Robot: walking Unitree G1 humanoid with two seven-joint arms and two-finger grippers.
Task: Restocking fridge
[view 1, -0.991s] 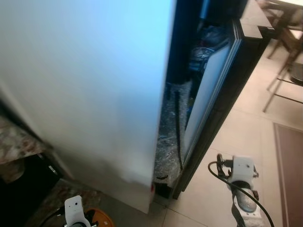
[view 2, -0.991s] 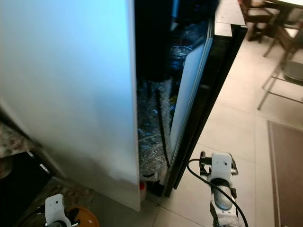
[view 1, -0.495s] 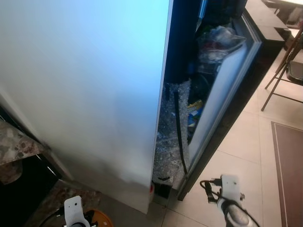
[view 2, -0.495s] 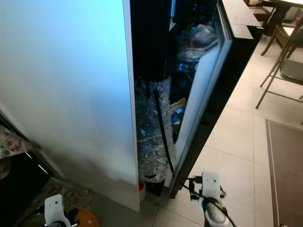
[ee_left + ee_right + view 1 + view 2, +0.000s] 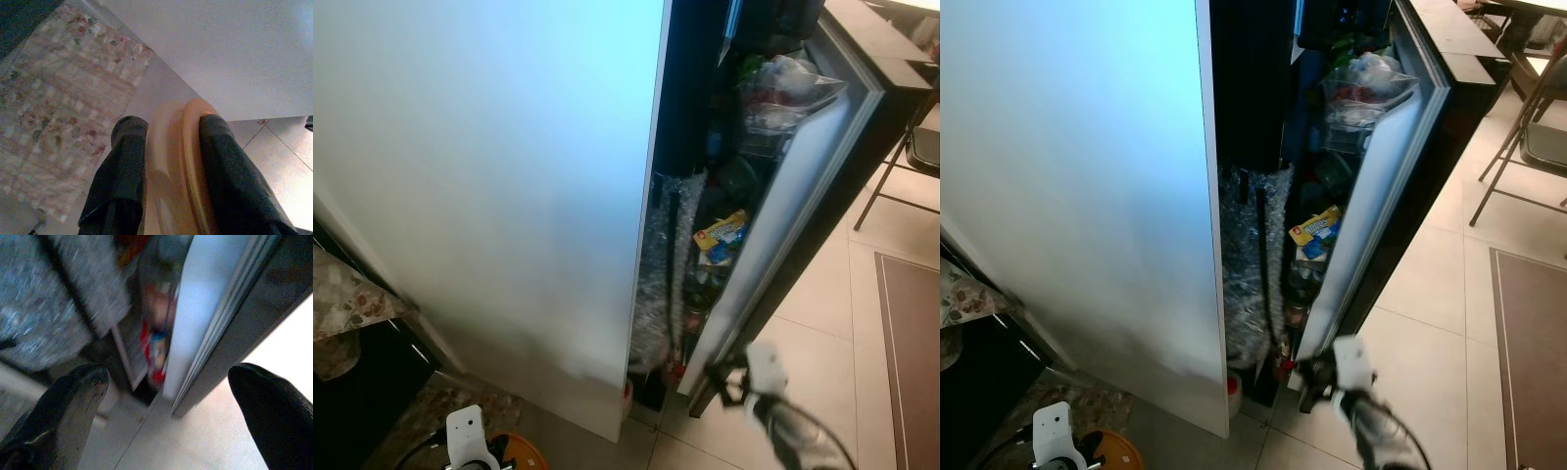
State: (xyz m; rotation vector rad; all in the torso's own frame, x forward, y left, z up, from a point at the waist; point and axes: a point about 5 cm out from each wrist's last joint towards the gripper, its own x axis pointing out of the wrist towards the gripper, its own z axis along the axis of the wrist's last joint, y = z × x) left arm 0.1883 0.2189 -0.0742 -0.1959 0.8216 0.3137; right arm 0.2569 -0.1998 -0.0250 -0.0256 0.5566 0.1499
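Right gripper (image 5: 166, 396) agape — fridge door (image 5: 1371, 196) ajar.

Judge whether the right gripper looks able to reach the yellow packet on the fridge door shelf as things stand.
Probably yes: the fridge door stands ajar, the right gripper is open at its lower edge, and nothing blocks the yellow packet above.

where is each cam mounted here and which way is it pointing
Left eye view: on the head, facing forward and down at the fridge door, ajar, with the blurred right gripper near its lower edge.
Right eye view: the head camera's other eye, same scene, with a yellow packet on the door shelf.
Left wrist view: on the left arm, looking along the left gripper, shut on an orange plate above the floor.
Right wrist view: on the right arm, fingers spread, facing the door's bottom corner.
Shared: the door shows in both eye views and the right wrist view.
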